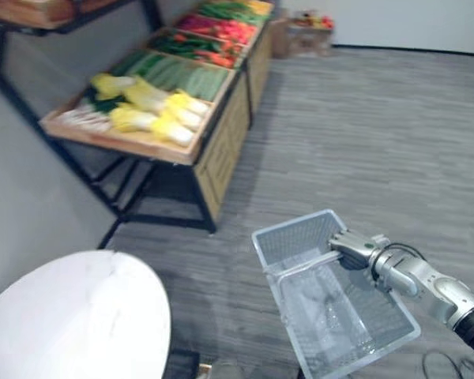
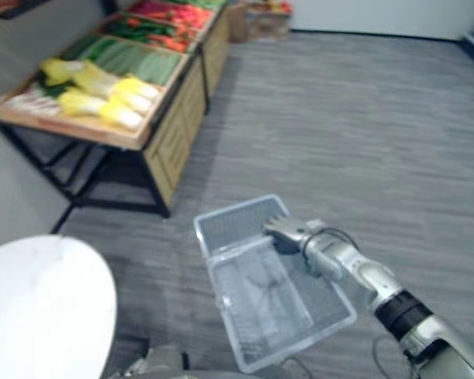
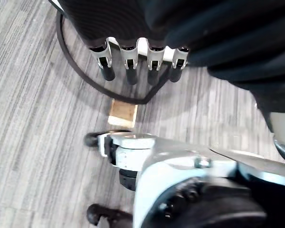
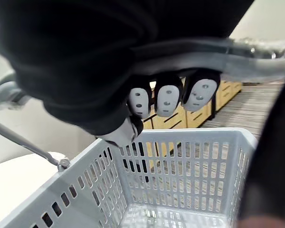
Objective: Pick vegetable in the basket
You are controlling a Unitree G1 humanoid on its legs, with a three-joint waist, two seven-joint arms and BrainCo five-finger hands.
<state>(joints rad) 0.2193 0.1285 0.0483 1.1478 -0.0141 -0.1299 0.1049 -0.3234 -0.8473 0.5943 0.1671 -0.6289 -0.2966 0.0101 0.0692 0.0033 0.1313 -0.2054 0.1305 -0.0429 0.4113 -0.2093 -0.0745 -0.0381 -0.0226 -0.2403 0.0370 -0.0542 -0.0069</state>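
A grey plank floor (image 1: 379, 118) spreads ahead; along its left side runs a wooden produce stand (image 1: 225, 136), well apart from the robot; a white round table (image 1: 79, 316) sits near at the lower left; the grey slotted basket (image 1: 296, 235) hangs ahead on the right with only clear plastic visible in it, its handle (image 1: 304, 265) gripped by the right hand (image 1: 354, 248), whose fingers (image 4: 167, 100) curl round the bar; the left hand (image 3: 131, 66) hangs low over the floor, fingers straight, holding nothing; the vegetables lie on the stand, yellow-white cabbages (image 1: 154, 110) nearest, green ones (image 1: 178, 75) and red ones (image 1: 221, 30) behind; I judge this the approach step, with 0 vegetables picked; next the robot must close on the stand, lift the left hand to 1 cabbage, and bring the basket alongside.
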